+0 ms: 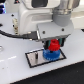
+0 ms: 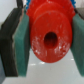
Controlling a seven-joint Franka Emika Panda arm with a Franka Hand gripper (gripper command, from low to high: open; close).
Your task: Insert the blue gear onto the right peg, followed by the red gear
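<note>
The blue gear (image 1: 50, 54) is lying flat on the base plate (image 1: 35, 59), apparently already seated on its peg. The red gear (image 1: 53, 45) is being pinched in the hand (image 1: 53, 44) directly above it, its bore axis seemingly being kept vertical, so a straight descent is being called for.
</note>
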